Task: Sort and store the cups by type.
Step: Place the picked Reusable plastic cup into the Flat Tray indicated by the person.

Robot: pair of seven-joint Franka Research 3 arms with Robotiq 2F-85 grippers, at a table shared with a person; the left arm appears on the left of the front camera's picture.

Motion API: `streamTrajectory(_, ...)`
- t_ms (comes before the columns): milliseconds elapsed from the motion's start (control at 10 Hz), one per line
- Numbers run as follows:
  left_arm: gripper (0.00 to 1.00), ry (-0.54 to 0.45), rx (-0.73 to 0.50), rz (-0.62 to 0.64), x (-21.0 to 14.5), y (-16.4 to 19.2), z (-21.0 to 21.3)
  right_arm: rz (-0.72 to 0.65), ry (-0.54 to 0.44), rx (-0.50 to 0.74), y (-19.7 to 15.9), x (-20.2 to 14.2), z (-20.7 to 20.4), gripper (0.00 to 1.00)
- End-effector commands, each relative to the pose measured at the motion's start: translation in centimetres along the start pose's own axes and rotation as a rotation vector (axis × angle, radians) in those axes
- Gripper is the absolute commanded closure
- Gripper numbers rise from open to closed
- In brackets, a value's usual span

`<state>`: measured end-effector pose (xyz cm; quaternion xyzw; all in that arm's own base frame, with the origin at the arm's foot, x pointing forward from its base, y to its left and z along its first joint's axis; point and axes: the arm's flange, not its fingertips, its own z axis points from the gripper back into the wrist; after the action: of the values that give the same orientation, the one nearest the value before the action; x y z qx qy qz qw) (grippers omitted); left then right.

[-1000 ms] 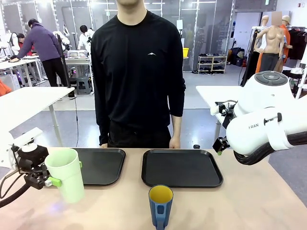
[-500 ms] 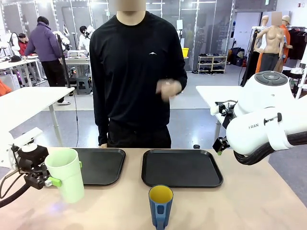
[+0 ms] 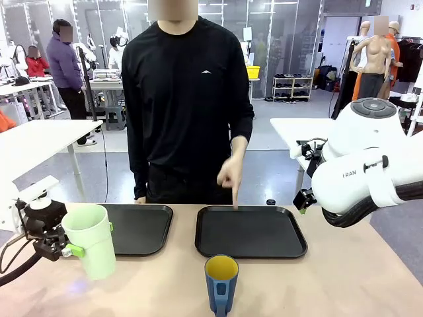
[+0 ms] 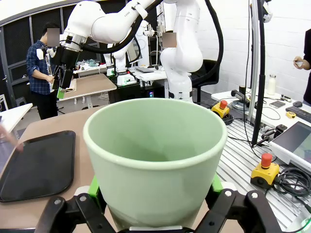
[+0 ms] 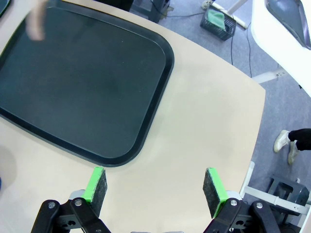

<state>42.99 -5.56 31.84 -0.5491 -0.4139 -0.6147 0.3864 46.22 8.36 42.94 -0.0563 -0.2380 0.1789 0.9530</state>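
One mint tumbler (image 3: pixel 92 243), one blue mug (image 3: pixel 221 290) — two black trays (image 3: pixel 140 228) (image 3: pixel 251 232).

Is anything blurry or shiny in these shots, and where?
Front view: the person's pointing hand is slightly smeared. Right wrist view: that hand is a soft blur over the black plastic tray, which shows a faint sheen. Left wrist view: the pale mint-green plastic tumbler looms large and sharp.

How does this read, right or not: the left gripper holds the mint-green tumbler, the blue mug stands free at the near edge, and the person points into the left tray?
No: the front view shows the person's hand pointing down at the right tray, not the left tray. Otherwise right: the left gripper holds the mint-green tumbler and the blue mug stands free at the near edge.
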Motion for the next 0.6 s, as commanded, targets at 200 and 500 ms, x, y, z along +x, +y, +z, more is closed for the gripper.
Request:
streamTrajectory(200, 0.60, 0.002, -0.004, -0.006, 0.21, 0.12, 0.08, 0.006, 0.002, -0.013, -0.06, -0.03, -0.02, 0.00)
streamTrajectory(500, 0.60, 0.002, -0.004, -0.006, 0.21, 0.12, 0.08, 0.006, 0.002, -0.013, -0.06, -0.03, -0.02, 0.00)
